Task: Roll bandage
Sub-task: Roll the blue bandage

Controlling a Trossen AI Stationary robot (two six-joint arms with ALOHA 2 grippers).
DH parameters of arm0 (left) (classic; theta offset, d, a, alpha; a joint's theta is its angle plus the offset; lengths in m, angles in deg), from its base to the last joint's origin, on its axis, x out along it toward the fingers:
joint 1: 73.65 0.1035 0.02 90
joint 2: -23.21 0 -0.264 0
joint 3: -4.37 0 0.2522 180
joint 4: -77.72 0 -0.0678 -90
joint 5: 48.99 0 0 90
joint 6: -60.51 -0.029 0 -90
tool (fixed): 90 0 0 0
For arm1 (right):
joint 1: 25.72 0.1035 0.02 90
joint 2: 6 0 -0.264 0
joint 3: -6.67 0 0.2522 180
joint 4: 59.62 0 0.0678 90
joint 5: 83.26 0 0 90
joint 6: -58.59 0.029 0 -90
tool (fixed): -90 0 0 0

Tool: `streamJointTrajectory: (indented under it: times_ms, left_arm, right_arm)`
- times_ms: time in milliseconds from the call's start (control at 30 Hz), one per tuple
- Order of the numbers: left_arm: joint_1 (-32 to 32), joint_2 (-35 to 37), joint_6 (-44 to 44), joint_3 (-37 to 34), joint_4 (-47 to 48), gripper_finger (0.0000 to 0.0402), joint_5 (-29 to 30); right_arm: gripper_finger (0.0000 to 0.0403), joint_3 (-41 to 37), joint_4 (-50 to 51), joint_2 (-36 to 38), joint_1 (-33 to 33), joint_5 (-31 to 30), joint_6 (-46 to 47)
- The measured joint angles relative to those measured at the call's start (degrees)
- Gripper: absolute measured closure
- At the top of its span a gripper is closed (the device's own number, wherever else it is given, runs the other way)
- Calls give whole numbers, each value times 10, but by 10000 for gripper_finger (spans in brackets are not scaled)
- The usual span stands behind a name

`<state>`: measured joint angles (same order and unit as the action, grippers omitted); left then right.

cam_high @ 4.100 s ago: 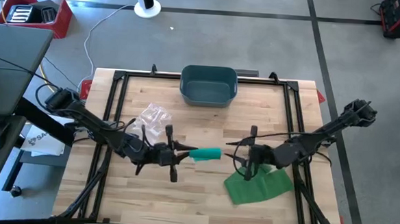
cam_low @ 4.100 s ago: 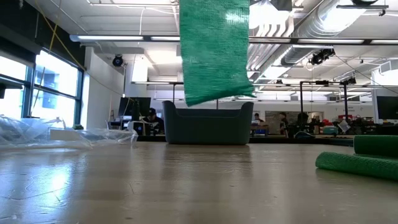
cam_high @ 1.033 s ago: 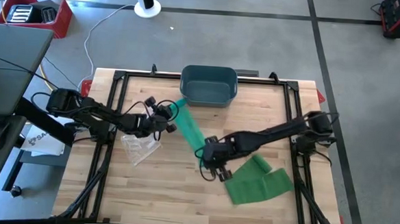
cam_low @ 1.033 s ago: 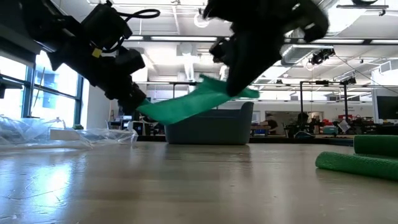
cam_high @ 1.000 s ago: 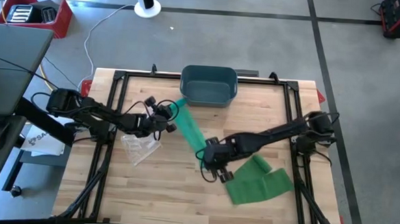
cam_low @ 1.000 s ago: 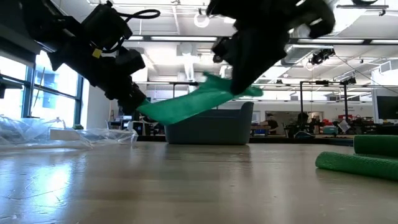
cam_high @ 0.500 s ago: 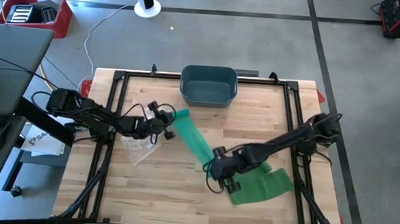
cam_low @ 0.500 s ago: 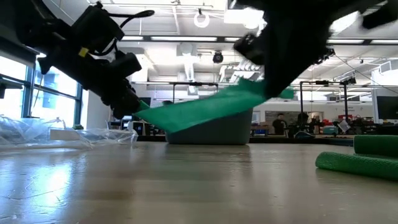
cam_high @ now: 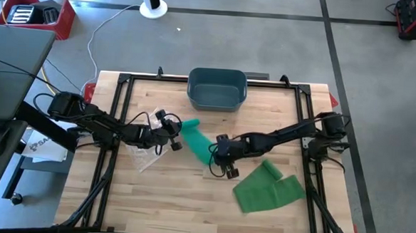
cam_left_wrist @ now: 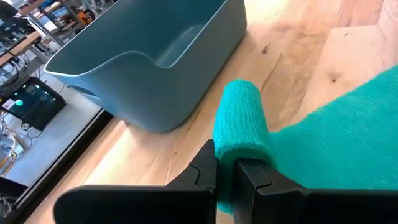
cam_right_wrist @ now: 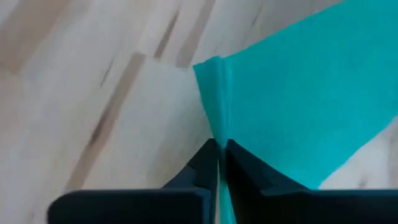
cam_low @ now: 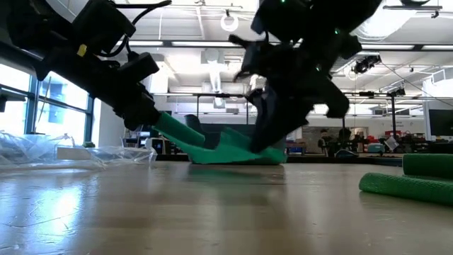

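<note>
A teal bandage (cam_high: 199, 141) stretches between my two grippers at the table's middle. Its rolled part (cam_left_wrist: 239, 121) sticks out from my left gripper (cam_high: 174, 135), which is shut on it, just in front of the bin. The unrolled strip (cam_low: 226, 149) slopes down from the roll to the tabletop, where my right gripper (cam_high: 220, 153) is shut on it. In the low view the left gripper (cam_low: 150, 117) is on the left and the right gripper (cam_low: 263, 145) stands low over the strip. My left gripper pinches the roll's near end (cam_left_wrist: 229, 157) between its two fingers. The fingers come from the table's left, slightly downward, and lie along the roll. The roll is held clear of the table, tilted down toward the strip. My right gripper pinches a bunched fold of the strip (cam_right_wrist: 216, 132) between its fingers, slanting down from the table's right. The strip around the fold lies on the wood, slack.
A blue-grey bin (cam_high: 217, 87) stands at the far middle. A clear plastic wrapper (cam_high: 148, 147) lies under the left arm. A loose green bandage (cam_high: 267, 191) is heaped near the right front, also seen as green bandage (cam_low: 410, 183) in the low view.
My right gripper has swung toward the near edge, then come back and sunk to the tabletop, now holding the strip. The strip, stretched in the air before, now lies on the wood at that end. My left gripper has shifted toward the far edge and tipped downward.
</note>
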<state>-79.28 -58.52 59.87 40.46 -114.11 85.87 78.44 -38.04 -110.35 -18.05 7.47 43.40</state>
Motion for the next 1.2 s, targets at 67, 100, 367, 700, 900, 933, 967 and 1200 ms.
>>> streamJointTrajectory:
  times_ms: [67, 100, 367, 700, 900, 933, 967, 1200]
  left_arm:
    - [0, 0, -1, 0, 0, 392, 2]
    - [0, 0, -3, 0, 0, 392, 3]
    - [0, 0, -4, 0, 1, 392, 3]
    - [0, 0, -5, 0, -1, 392, 3]
    - [0, 0, -5, 0, -8, 392, 3]
    - [0, 0, -5, 0, -8, 392, 3]
    - [0, 0, -5, 0, -9, 392, 3]
    - [2, 0, -3, 0, -7, 392, 3]
  right_arm:
    - [361, -1, 1, -11, 1, 15, 2]
    - [352, -1, 0, -17, 4, 25, 2]
    - [298, 0, 4, -14, 29, 37, 23]
    - [298, 1, -70, -3, 17, 33, 32]
    - [363, 1, -161, -6, -29, 14, 48]
    - [381, 1, -168, -9, -37, 14, 51]
    - [391, 1, -169, -13, -46, 14, 51]
    - [399, 1, -198, -86, -81, 77, 72]
